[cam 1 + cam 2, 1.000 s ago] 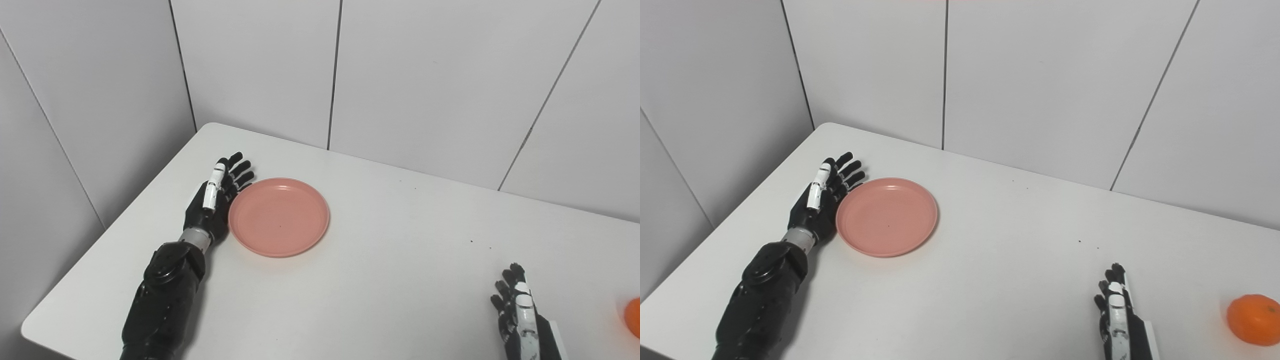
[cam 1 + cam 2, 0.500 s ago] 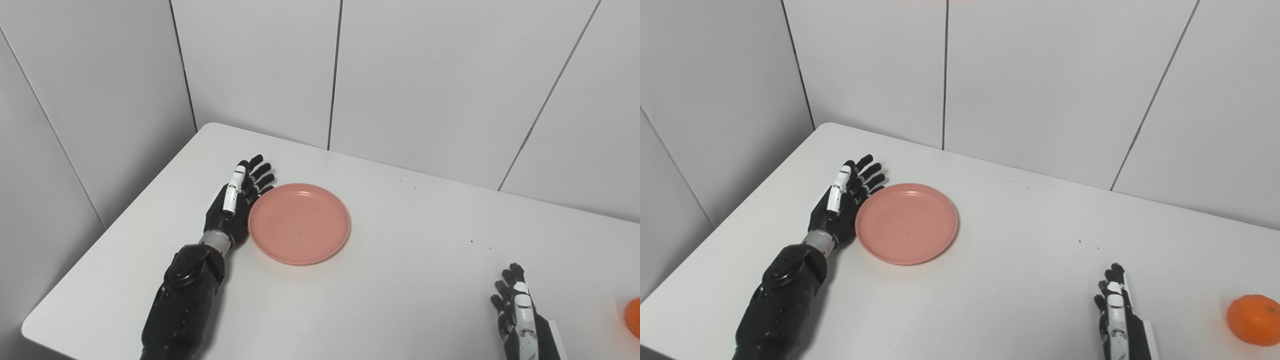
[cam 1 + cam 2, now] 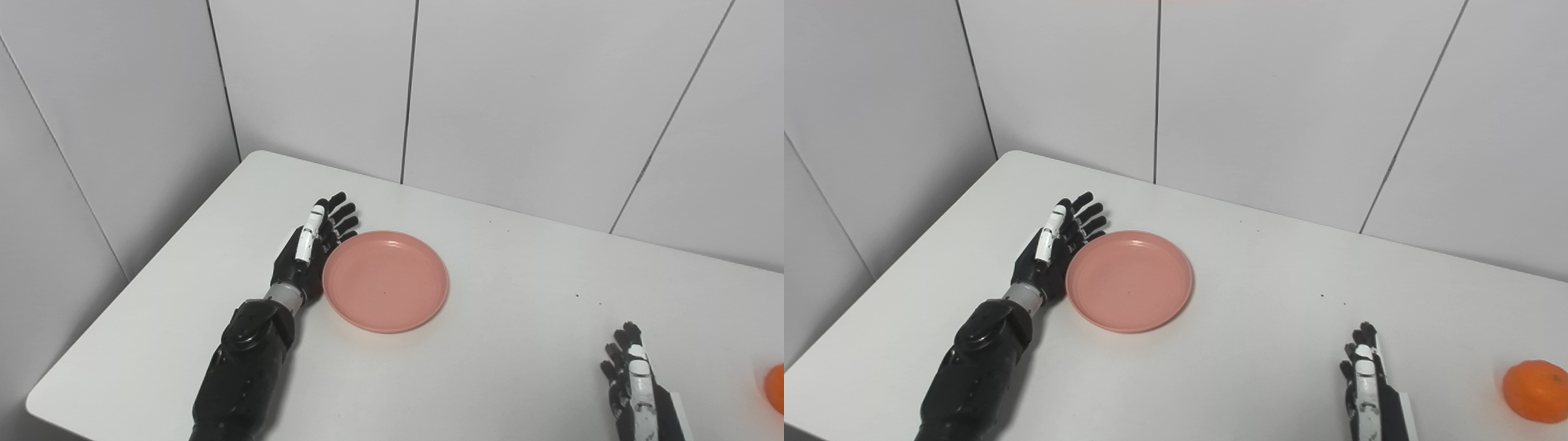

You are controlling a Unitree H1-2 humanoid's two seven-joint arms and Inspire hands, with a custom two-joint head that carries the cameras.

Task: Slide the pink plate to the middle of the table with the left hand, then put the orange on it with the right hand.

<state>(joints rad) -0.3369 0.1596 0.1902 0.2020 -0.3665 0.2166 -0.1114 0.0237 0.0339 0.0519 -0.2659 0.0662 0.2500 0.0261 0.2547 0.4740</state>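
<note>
Left hand (image 3: 306, 257), fingers apart, edge-on against left rim of round pink plastic plate (image 3: 386, 280); worktop (image 3: 490, 343) middle lies rightward. Right hand (image 3: 1366, 386) fingers apart, idle.

The white worktop (image 3: 1249, 343) has a rounded far-left corner set against grey wall panels. A pink plate (image 3: 1129, 280) lies flat on it, left of centre, right way up and holding nothing. An orange (image 3: 1535, 391) sits directly on the surface near the right edge (cut off at the frame border in the left eye view), well apart from the plate. A few small dark specks (image 3: 1322, 296) mark the bare surface between plate and orange.
</note>
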